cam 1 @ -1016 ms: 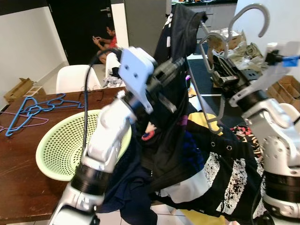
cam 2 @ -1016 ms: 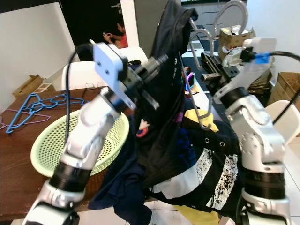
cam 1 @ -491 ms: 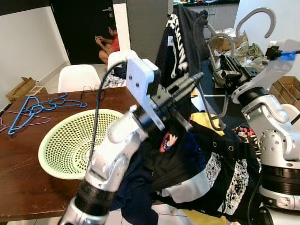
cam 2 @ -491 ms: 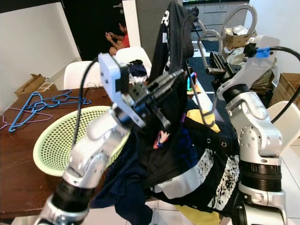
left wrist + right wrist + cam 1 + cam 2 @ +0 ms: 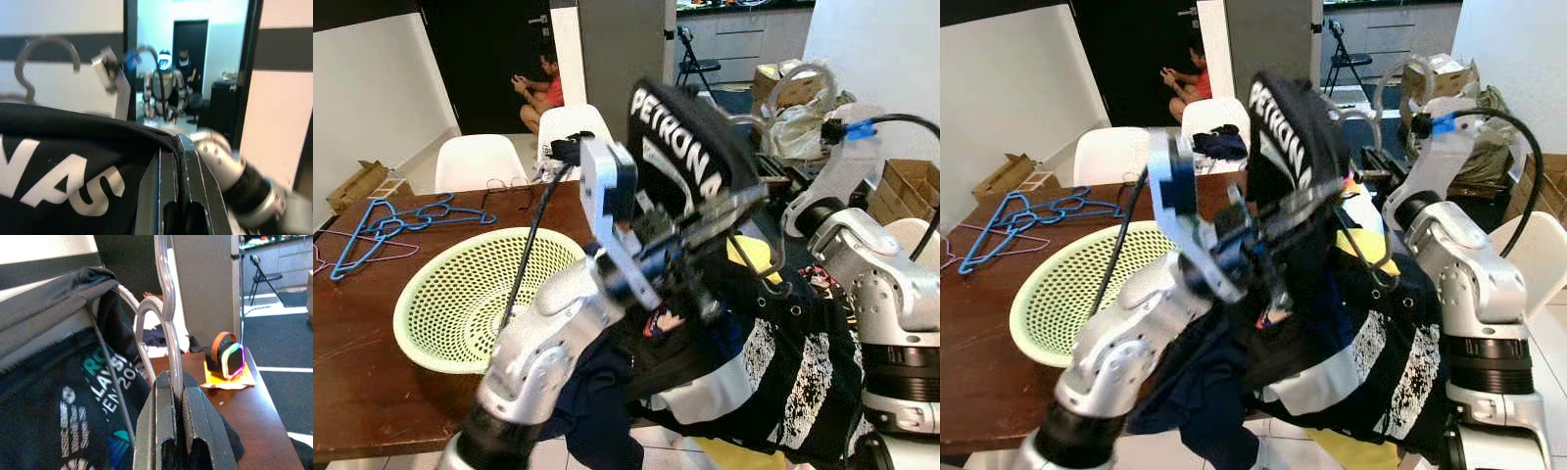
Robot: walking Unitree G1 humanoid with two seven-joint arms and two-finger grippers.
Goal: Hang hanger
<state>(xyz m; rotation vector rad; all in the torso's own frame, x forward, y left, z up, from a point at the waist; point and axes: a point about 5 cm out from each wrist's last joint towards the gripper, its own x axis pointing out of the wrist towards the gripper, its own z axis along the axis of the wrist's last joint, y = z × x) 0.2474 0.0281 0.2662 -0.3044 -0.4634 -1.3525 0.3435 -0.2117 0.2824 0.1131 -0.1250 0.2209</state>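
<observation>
Fingers of left gripper (image 5: pixel 177 147) clamped on black shirt (image 5: pixel 690 157) fabric, lifted high over garment pile (image 5: pixel 773 362) at worktop (image 5: pixel 372 372) edge. Fingers of right gripper (image 5: pixel 170 382) pinched shut on grey hanger (image 5: pixel 164 328) neck, hook up, only one hanger end inside shirt.

Risks, as judgement:
- Two grips pulling apart: fabric slips, or shoulder slides off hanger arm.
- Thin neck could rotate in pinch, hook mis-aimed.
- Hem may drag pile down.
- Rail can't be made out; blind reach likely.

Further back: green basket (image 5: pixel 460 294), blue hangers (image 5: pixel 386 225), white chairs (image 5: pixel 475 162), seated person (image 5: pixel 540 86) in doorway, well apart.
</observation>
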